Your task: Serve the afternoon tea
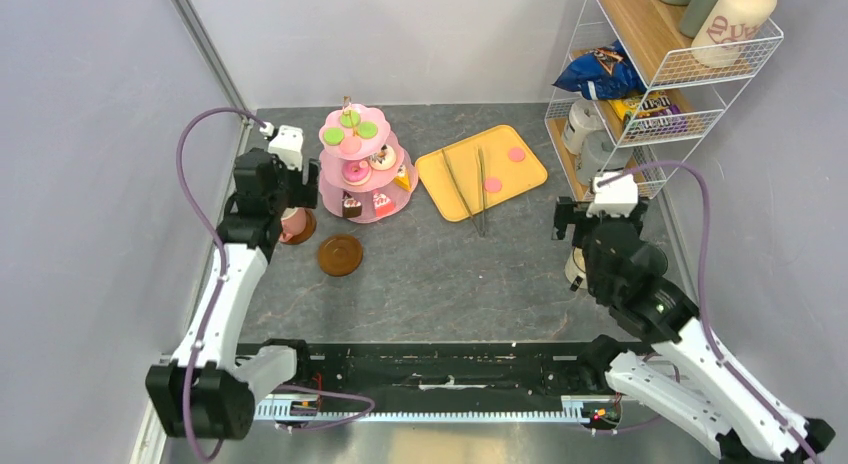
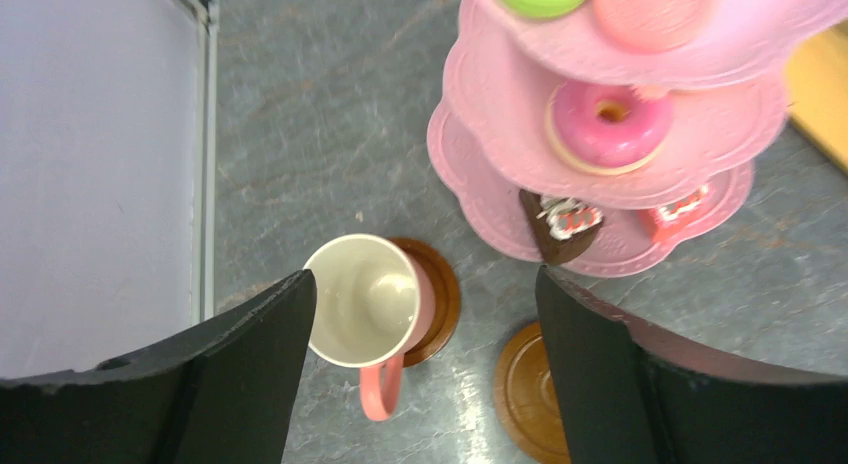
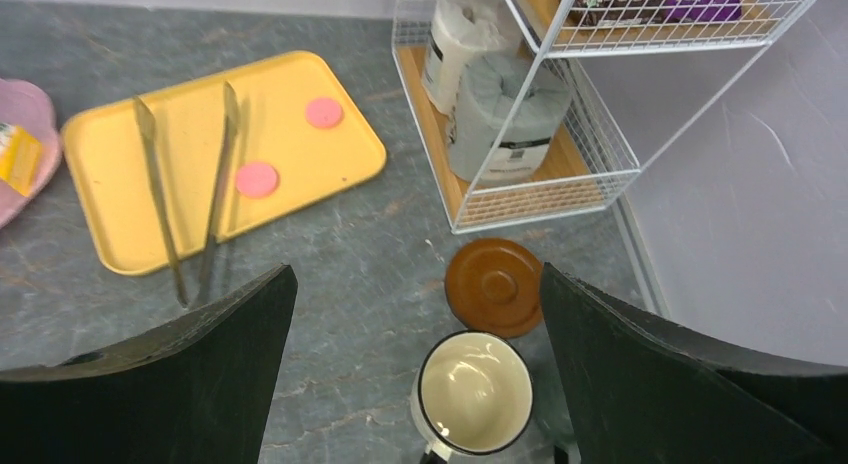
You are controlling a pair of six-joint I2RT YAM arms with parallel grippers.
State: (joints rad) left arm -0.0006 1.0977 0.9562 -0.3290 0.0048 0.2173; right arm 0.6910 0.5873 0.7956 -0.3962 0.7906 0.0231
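left gripper [image 2: 425, 279] spread wide, holding nothing, above a pink mug [image 2: 362, 299], cream inside, upright on a brown saucer [image 2: 440, 294]. at its 1 o'clock, the pink scalloped stand [image 2: 480, 199] with a pink donut [image 2: 608, 124]. right gripper [image 3: 417, 274] wide over a black-rimmed cream mug [image 3: 474, 392].

Mug [image 2: 362, 299] on saucer [image 2: 441, 296] left of tiered stand [image 2: 488, 222]; tray [image 1: 510, 169] right of stand

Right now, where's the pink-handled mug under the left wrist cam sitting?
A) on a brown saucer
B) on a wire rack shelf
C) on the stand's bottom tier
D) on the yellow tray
A: the pink-handled mug stands on a round brown saucer on the table beside the pink stand, while a second saucer next to it is bare.
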